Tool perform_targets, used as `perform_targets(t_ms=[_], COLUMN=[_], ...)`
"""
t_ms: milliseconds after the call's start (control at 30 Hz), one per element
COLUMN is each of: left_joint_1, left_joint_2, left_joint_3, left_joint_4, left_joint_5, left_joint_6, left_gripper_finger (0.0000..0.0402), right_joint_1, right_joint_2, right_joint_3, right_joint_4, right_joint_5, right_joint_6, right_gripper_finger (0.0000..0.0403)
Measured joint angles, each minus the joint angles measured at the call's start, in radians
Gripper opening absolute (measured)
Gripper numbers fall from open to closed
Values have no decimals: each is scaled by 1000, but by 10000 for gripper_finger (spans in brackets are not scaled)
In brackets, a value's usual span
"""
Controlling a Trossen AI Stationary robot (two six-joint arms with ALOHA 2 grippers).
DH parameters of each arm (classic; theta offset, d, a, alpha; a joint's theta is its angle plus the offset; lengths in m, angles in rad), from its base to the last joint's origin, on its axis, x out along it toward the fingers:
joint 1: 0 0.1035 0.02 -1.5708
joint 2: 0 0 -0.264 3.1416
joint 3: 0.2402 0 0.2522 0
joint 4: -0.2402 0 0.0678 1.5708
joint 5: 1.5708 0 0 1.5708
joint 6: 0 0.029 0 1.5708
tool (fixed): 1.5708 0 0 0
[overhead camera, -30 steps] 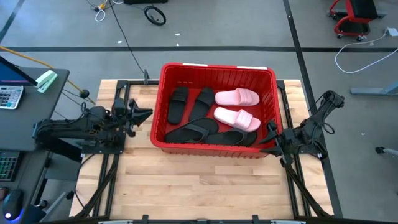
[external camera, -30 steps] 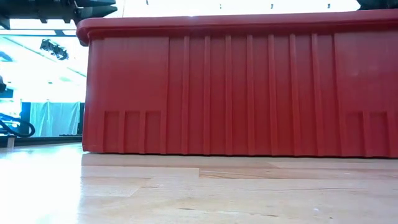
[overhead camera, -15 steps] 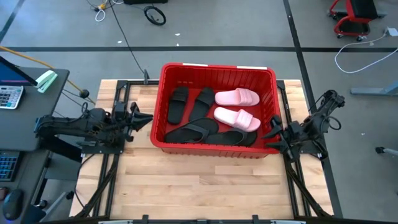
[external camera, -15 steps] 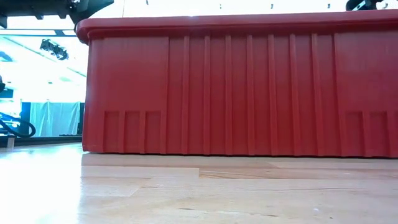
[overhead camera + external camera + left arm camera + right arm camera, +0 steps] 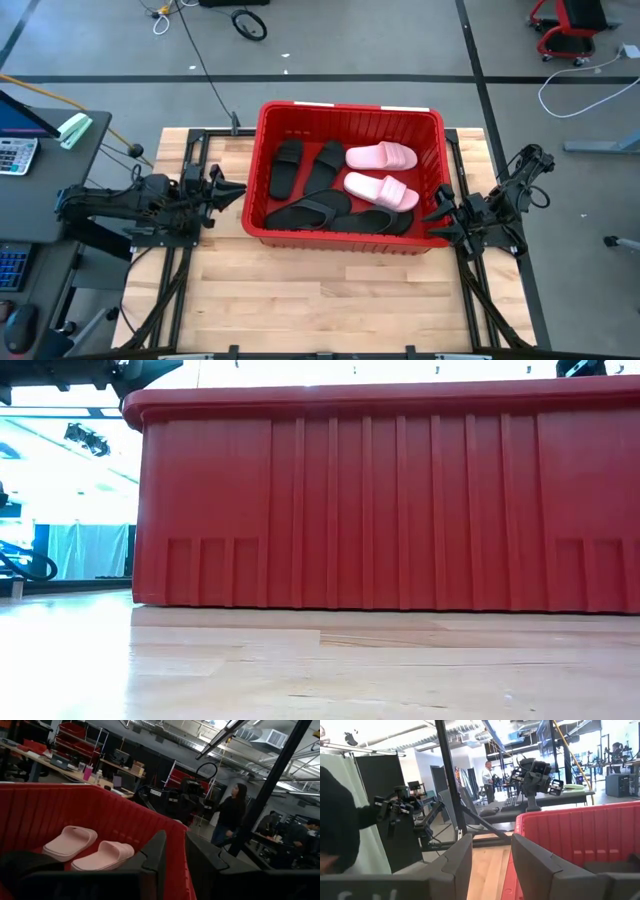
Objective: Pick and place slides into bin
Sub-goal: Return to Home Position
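The red bin [image 5: 350, 112] stands on the wooden table at its far middle and fills the low view [image 5: 400, 500]. Several slides lie on its floor: two pink ones [image 5: 381, 156] [image 5: 381, 191] at the right, black ones [image 5: 286, 167] [image 5: 325, 165] at the left and along the near wall [image 5: 310, 210] [image 5: 392, 222]. My left gripper [image 5: 232, 190] [image 5: 175, 855] is open and empty just outside the bin's left wall; its wrist view shows both pink slides [image 5: 70, 842]. My right gripper [image 5: 436, 213] [image 5: 492, 855] is open and empty at the bin's near right corner.
Bare wooden tabletop [image 5: 330, 300] lies in front of the bin. A desk with a calculator [image 5: 15, 155] stands beyond the table's left edge. People stand in the room beyond, one in the left wrist view [image 5: 230, 815] and one in the right wrist view [image 5: 489, 775].
My right gripper has drawn back a little from over the bin's right rim toward the table's right edge. My left gripper has shifted slightly toward the table's near edge. The slides and the bin have stayed where they were.
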Motion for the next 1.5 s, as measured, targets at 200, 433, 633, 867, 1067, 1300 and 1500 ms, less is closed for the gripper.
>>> perform_targets(t_ms=[200,433,633,867,1067,1300,1500], left_joint_1=[0,0,0,3,3,3,3], left_joint_2=[1,1,1,1,2,2,2], left_joint_3=[0,0,0,0,0,0,0], left_joint_4=[0,0,0,-1,-59,-142,-166], left_joint_5=[0,0,0,0,0,0,0], left_joint_6=[0,0,0,65,103,119,153], left_gripper_finger=[72,82,77,77,84,76,75], right_joint_1=[0,0,0,0,0,0,0], right_joint_2=[0,0,0,0,0,0,0], right_joint_3=[0,1,1,1,1,1,1], right_joint_4=[1,-7,-12,-13,-14,-14,-14], right_joint_5=[0,0,0,0,0,0,0], right_joint_6=[0,37,55,54,0,6,6], right_gripper_finger=[144,144,144,144,144,144,144])
